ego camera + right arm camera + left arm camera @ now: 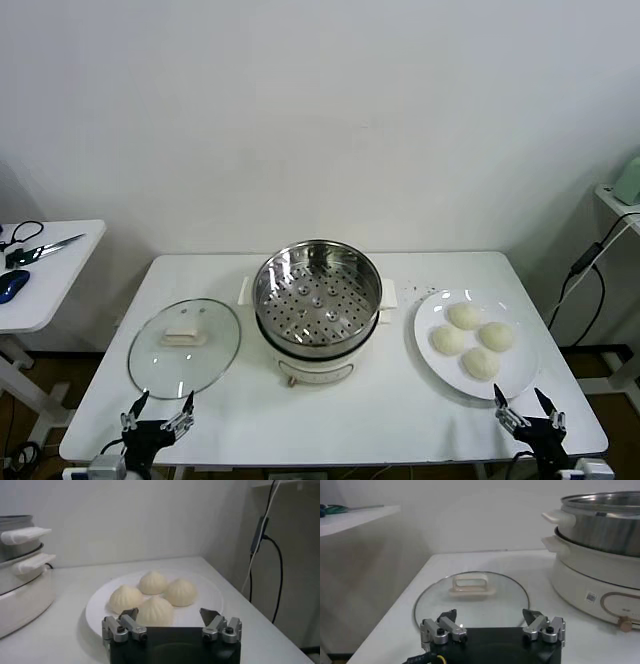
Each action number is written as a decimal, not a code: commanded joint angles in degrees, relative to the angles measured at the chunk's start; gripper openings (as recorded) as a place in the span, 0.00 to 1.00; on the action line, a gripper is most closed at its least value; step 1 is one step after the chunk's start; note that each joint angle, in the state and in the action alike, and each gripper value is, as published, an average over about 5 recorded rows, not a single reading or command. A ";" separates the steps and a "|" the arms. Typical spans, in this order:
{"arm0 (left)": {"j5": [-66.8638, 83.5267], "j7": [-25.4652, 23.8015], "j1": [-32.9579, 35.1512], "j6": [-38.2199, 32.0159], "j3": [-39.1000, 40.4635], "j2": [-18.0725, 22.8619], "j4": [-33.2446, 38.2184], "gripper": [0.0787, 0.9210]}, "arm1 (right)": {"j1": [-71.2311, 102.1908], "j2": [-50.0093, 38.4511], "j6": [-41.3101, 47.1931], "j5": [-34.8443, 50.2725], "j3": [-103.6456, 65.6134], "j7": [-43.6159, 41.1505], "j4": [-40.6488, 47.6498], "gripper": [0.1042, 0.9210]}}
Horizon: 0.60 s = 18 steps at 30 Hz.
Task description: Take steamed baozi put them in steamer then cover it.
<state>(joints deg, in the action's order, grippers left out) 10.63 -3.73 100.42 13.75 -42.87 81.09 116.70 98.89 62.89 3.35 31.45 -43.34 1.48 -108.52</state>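
The steel steamer (318, 297) stands uncovered mid-table on its cream base, its perforated tray bare; it also shows in the left wrist view as the steamer (600, 555). Several off-white baozi (472, 340) lie on a white plate (520, 372) to its right, and the right wrist view shows the baozi (155, 611) close ahead. The glass cover (185, 345) with its white handle lies flat to the left; the cover (470, 597) is just beyond my left gripper (490, 616). Both grippers hang open and empty at the front edge: left gripper (160, 412), right gripper (527, 407), right gripper (170, 614).
A small white side table (40, 275) with scissors and a blue object stands off to the left. A black cable (585, 265) hangs at the right, beyond the table edge (590, 420).
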 commanded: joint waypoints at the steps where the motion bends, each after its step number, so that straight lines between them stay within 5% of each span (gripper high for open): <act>1: -0.04 -0.08 0.14 0.26 0.00 -0.05 0.38 0.88 | -1.52 -0.64 4.17 -0.40 -1.74 -0.09 -1.41 0.88; 9: -0.12 -0.32 0.40 -0.17 0.47 -0.09 0.97 0.88 | -26.49 -19.29 17.70 -5.91 1.46 -7.55 5.90 0.88; 18: -0.26 -0.57 1.13 -0.85 0.95 -0.10 1.87 0.88 | -73.98 -41.87 9.82 -24.29 49.10 -42.02 28.63 0.88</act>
<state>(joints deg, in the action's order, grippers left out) 10.52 -4.13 101.22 13.21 -42.24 81.04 118.15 51.58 35.15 12.05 15.45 -16.92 -24.66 -90.33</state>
